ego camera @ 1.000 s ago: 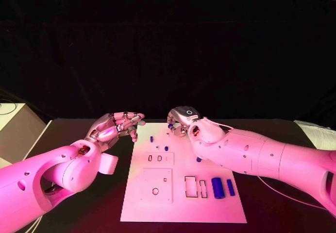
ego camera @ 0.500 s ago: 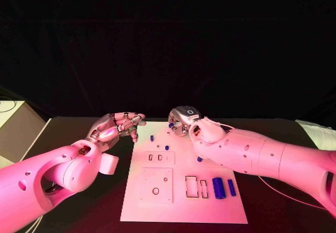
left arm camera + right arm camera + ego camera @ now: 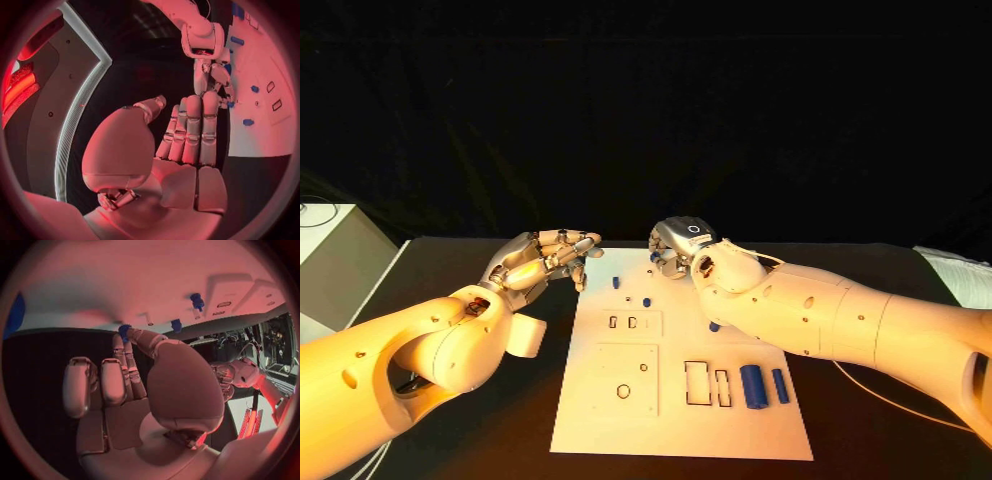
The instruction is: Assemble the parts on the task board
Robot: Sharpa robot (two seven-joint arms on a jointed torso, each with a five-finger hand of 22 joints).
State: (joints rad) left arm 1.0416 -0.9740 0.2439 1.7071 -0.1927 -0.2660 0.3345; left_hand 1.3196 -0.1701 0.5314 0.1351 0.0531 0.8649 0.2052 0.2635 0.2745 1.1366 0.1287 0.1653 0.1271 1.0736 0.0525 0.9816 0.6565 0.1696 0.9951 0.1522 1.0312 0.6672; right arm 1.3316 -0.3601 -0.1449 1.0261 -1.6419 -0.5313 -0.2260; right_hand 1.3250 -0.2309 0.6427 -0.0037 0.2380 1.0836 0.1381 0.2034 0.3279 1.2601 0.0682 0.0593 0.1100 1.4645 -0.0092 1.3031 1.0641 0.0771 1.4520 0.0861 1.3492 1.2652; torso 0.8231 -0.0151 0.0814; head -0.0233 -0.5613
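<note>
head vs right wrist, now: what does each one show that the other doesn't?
Head only: the two larger blue parts lying near the task board's near right corner, and the right hand from outside, at the board's far edge. Right wrist only: that hand from the palm side. Both: the small blue part at its fingertips, the board, small blue parts standing in it, and the left hand.

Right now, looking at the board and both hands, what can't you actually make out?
- Head view: whether the right hand holds the small blue part at the task board far edge; its own fingers partly cover it.
- Right wrist view: the part shows at the fingertips, but grip or mere touch is unclear.
- Head view: a blue piece mid-board is half hidden under the right arm.
- Left hand appears to hold nothing.
</note>
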